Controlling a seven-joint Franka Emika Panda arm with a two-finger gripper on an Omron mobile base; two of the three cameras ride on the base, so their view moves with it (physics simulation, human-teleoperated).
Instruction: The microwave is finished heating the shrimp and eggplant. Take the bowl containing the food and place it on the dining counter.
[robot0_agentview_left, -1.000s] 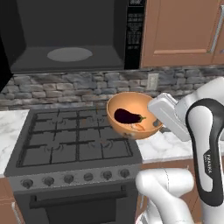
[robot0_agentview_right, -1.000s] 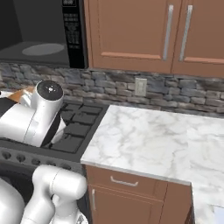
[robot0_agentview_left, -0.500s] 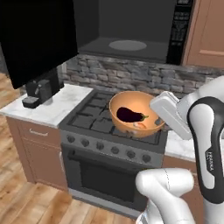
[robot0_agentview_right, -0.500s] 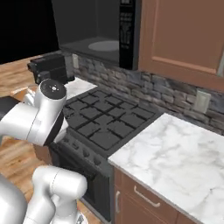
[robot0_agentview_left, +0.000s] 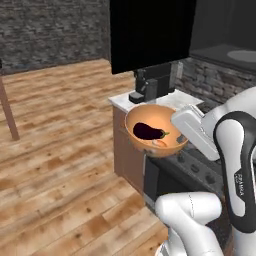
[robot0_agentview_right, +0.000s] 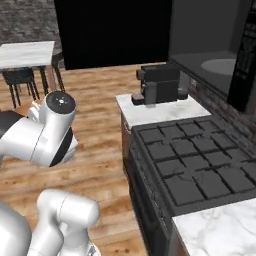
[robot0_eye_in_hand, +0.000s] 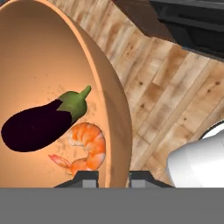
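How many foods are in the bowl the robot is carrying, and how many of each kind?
Eggplant: 1
Shrimp: 1
Total: 2 foods in the orange bowl, which the gripper holds by its rim.

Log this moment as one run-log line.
phase: carrying | end effector: shut on bowl rim | contents: eggplant, shrimp | bowl: held above wooden floor | dining counter: off to the left

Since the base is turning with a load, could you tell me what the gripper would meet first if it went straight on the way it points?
The gripper is shut on the rim of the round orange-brown bowl, so it would push further along the bowl's wall. Beyond that lies only the wooden plank floor; depth is unclear.
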